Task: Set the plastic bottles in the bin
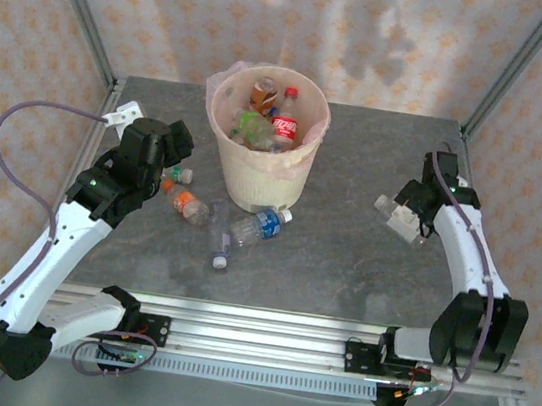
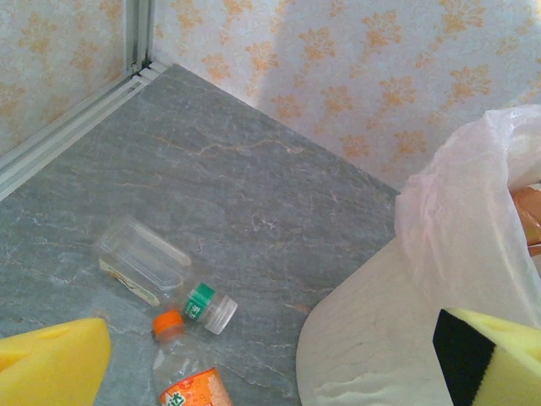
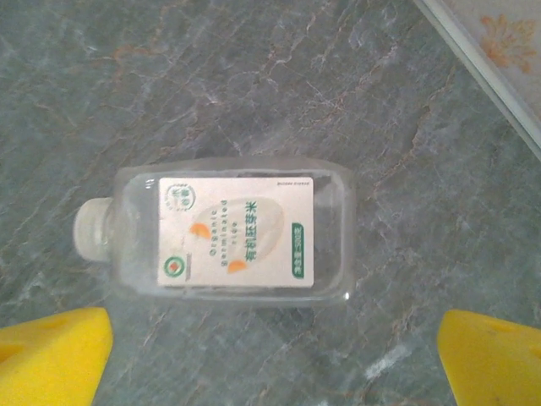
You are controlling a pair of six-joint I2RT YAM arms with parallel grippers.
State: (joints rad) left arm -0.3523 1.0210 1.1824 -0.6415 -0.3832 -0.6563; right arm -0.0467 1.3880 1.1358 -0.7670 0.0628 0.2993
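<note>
Your right gripper (image 3: 272, 359), spread wide and empty, hovers over a clear bottle (image 3: 232, 241) lying crosswise, cap toward the wrist view's left.

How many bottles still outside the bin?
5. Green-label bottle and orange bottle by the left gripper; blue-label bottle and clear bottle in front of the bin; white-label bottle under the right gripper. Others may be hidden.

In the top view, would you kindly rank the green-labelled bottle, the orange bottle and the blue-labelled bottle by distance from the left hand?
1. green-labelled bottle, beside the left hand.
2. orange bottle, past it.
3. blue-labelled bottle, before the bin.
</note>
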